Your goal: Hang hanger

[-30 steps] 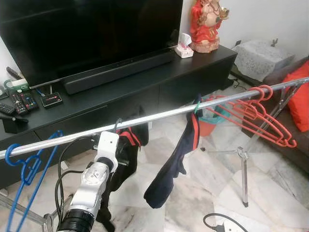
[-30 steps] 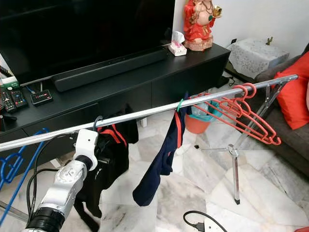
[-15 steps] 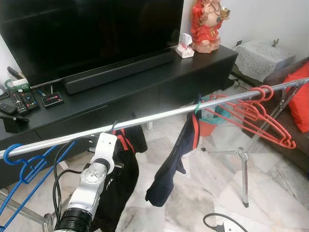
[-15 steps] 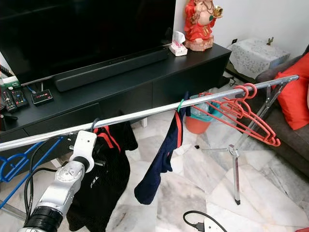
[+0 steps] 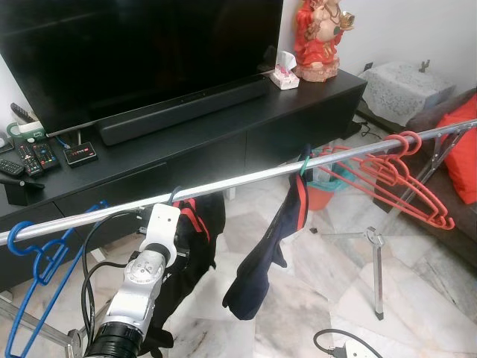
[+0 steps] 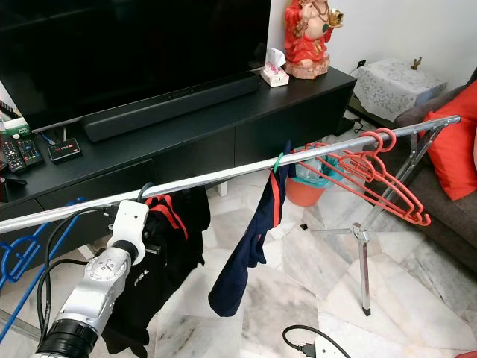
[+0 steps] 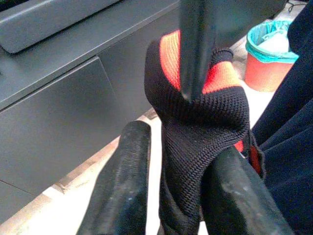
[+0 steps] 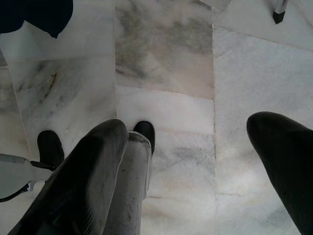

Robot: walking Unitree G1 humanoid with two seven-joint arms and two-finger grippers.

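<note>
A silver rail (image 5: 246, 177) crosses in front of me on a tripod stand. My left arm (image 5: 145, 276) reaches up to it. The dark hook (image 5: 174, 195) of a hanger carrying a black-and-red garment (image 5: 203, 246) sits on the rail just above my wrist. In the left wrist view my left gripper (image 7: 181, 142) is partly open around the garment's collar (image 7: 205, 112), with the blurred hook rising in front. My right gripper (image 8: 188, 125) hangs open over the marble floor, holding nothing.
A navy garment (image 5: 261, 268) hangs mid-rail, red hangers (image 5: 395, 175) at the right end, a blue hanger (image 5: 45, 253) at the left. Behind stands a black TV console (image 5: 223, 127). The tripod leg (image 5: 376, 261), an orange bucket (image 6: 305, 190) and a floor cable (image 5: 335, 343) lie to the right.
The black garment swung out and lower half a second ago and now hangs closer in under the rail. The blue hanger has swayed. My left wrist shifted slightly left.
</note>
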